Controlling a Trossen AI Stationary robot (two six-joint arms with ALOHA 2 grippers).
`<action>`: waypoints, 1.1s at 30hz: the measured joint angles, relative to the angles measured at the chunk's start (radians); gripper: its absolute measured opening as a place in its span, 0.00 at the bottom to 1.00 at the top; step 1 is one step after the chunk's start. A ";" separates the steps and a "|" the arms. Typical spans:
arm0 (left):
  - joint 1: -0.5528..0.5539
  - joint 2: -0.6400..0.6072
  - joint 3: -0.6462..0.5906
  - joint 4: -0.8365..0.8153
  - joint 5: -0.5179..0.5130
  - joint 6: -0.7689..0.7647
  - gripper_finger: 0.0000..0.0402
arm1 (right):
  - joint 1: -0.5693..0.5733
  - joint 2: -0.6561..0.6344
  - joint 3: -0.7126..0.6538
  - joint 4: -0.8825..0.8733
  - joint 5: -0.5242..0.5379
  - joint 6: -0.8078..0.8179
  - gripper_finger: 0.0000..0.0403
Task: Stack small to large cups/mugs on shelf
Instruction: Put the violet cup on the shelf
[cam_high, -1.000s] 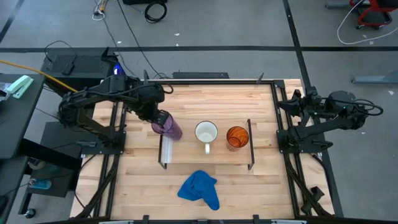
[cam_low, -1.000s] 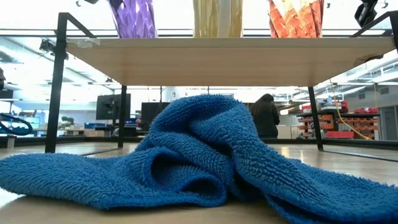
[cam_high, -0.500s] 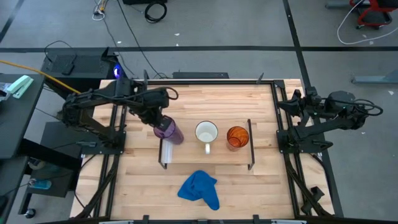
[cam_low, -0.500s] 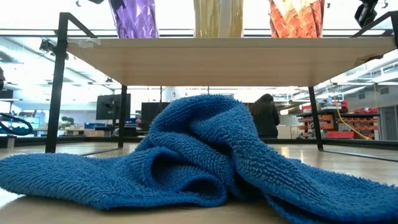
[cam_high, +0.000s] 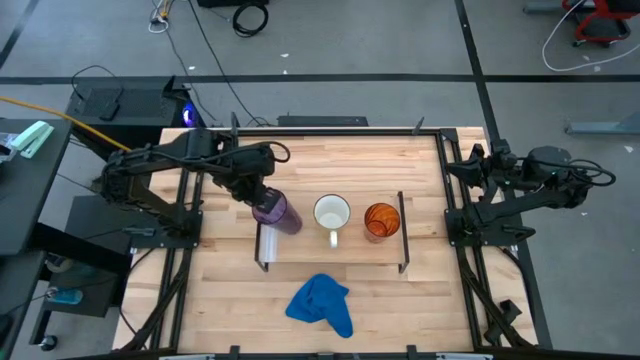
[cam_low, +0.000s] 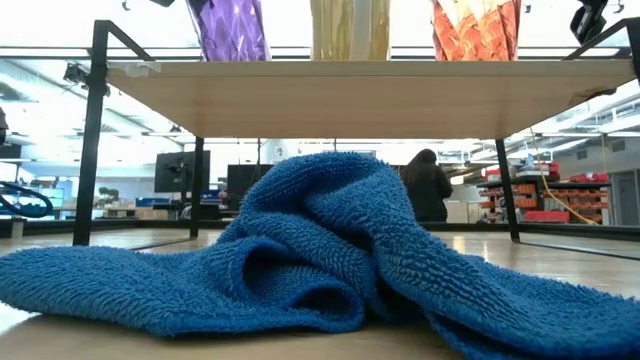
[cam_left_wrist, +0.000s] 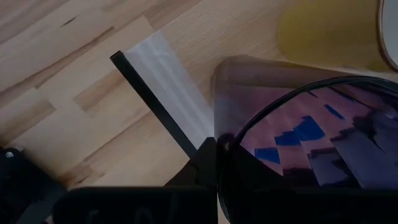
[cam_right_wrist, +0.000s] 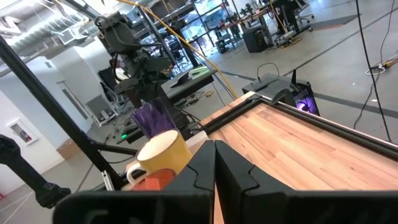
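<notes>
Purple cup (cam_high: 273, 210) clamped in left gripper (cam_high: 259, 197) over shelf (cam_high: 385, 251) end, yellow mug (cam_high: 332, 214) alongside, right gripper (cam_high: 478, 165) closed, empty

A lab: monitors (cam_low: 180, 170) (dark), parts shelving (cam_low: 560, 195), floor cables (cam_high: 215, 50).

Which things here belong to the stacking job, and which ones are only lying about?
Belong to the job:
- purple cup, held by the left gripper over the shelf's end
- yellow mug, on the shelf
- orange cup, on the shelf
- shelf

Only lying about:
- blue cloth, on the table in front of the shelf
</notes>
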 joint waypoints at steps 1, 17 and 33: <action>0.000 0.000 0.000 0.000 0.000 0.000 0.03 | 0.000 0.000 0.000 0.000 0.000 0.000 0.03; 0.000 0.000 0.000 0.003 0.015 0.016 0.04 | 0.000 0.000 0.000 0.000 0.000 0.000 0.03; 0.000 -0.002 0.000 0.039 0.024 0.027 0.08 | 0.000 0.000 0.000 0.000 0.000 0.000 0.03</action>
